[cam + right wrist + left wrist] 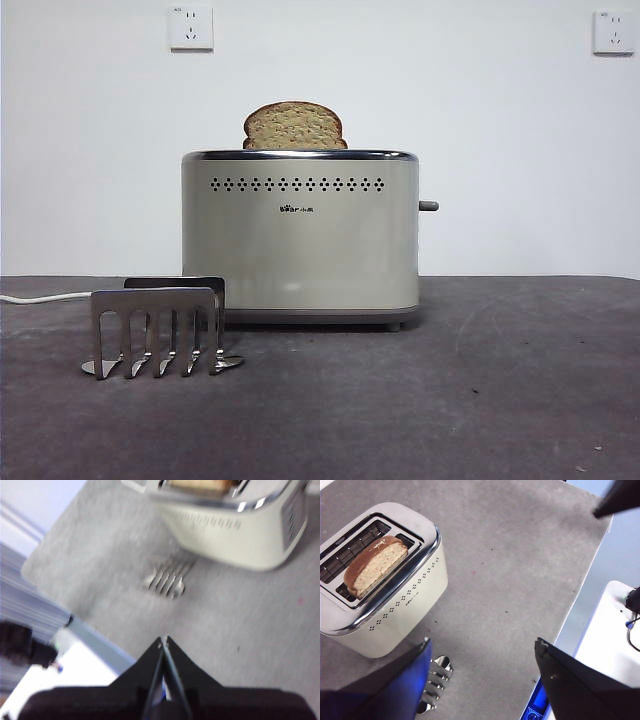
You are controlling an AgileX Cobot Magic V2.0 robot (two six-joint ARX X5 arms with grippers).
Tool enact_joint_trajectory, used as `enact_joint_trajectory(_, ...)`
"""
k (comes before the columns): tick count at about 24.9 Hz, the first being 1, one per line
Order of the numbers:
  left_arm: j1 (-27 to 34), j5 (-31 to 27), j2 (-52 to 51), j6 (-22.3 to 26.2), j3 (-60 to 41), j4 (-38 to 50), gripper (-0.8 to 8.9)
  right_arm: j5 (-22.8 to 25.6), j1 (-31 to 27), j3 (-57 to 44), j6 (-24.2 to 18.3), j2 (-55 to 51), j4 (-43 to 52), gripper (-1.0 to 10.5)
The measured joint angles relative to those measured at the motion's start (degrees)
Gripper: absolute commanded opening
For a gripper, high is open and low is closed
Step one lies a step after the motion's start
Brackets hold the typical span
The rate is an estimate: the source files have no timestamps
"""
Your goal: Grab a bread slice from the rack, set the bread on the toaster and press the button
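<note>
The slice of bread [295, 126] stands in a slot of the cream toaster [300, 240], its domed top sticking out above the chrome rim. It also shows in the left wrist view [375, 570] and partly in the right wrist view [200, 484]. The steel rack [160, 328] stands empty in front of the toaster's left corner. The dark-grey button [428, 206] sticks out from the toaster's right end, high up. My left gripper [485, 680] is open and empty, high above the rack [435, 682]. My right gripper [164, 642] is shut and empty, above the table away from the toaster [235, 525].
A white power cord [40, 297] runs off left behind the rack. Two white wall sockets [191, 27] sit high on the back wall. The grey table [500, 400] ends at an edge shown in both wrist views [580, 600].
</note>
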Motion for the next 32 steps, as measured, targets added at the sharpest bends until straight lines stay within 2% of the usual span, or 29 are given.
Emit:
enact_joint_trajectory(1, 0.0, 0.0, 0.0, 0.0, 0.0, 0.0, 3.07, 0.0, 0.1, 0.0, -0.6, -0.7, -1.8, -0.1)
enact_joint_trajectory(2, 0.0, 0.0, 0.0, 0.0, 0.0, 0.0, 2.32, 0.0, 0.2, 0.0, -1.0, -1.1, -2.8, -0.1)
enact_joint_trajectory(4, 0.0, 0.0, 0.0, 0.0, 0.0, 0.0, -0.3, 0.0, 0.2, 0.0, -1.6, -1.7, -4.0, -0.1)
enact_joint_trajectory(5, 0.0, 0.0, 0.0, 0.0, 0.0, 0.0, -0.02, 0.0, 0.2, 0.0, -1.8, -1.8, -4.2, -0.1)
enact_joint_trajectory(32, 0.0, 0.0, 0.0, -0.4, 0.0, 0.0, -0.04, 0.2, 0.2, 0.0, -2.4, -1.8, -4.4, 0.0)
